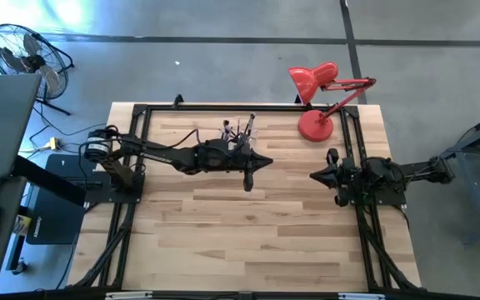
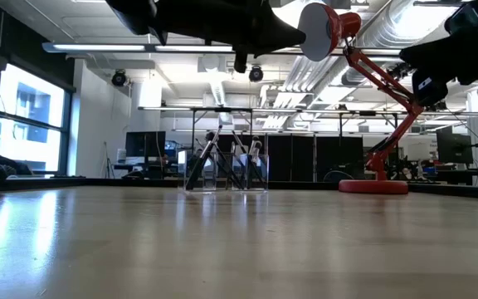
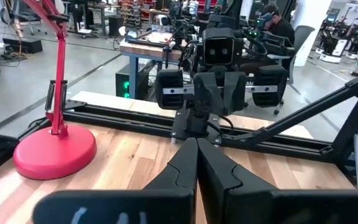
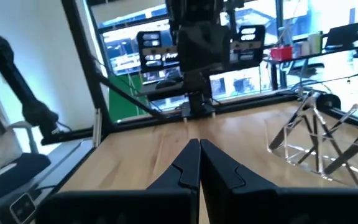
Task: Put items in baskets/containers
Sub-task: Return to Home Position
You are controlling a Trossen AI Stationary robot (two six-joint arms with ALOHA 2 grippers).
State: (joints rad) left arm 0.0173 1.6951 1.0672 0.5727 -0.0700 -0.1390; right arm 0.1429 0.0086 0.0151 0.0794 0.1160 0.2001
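Several thin dark makeup brushes [image 1: 242, 132] stand leaning and crossed inside a small clear holder [image 2: 222, 176] on the far middle of the wooden table; the right wrist view shows them too [image 4: 321, 134]. My left gripper [image 1: 265, 162] hovers shut and empty just in front of the holder, pointing level toward the table's right edge [image 3: 196, 148]. My right gripper [image 1: 313, 175] is drawn back near its base at the table's right side, shut and empty, pointing level toward the left arm [image 4: 199, 145].
A red desk lamp [image 1: 317, 125] stands at the far right corner, its round base [image 2: 374, 186] on the wood and its head [image 2: 326, 29] raised. A black frame [image 1: 140, 150] runs around the table. Bare wood lies across the near half.
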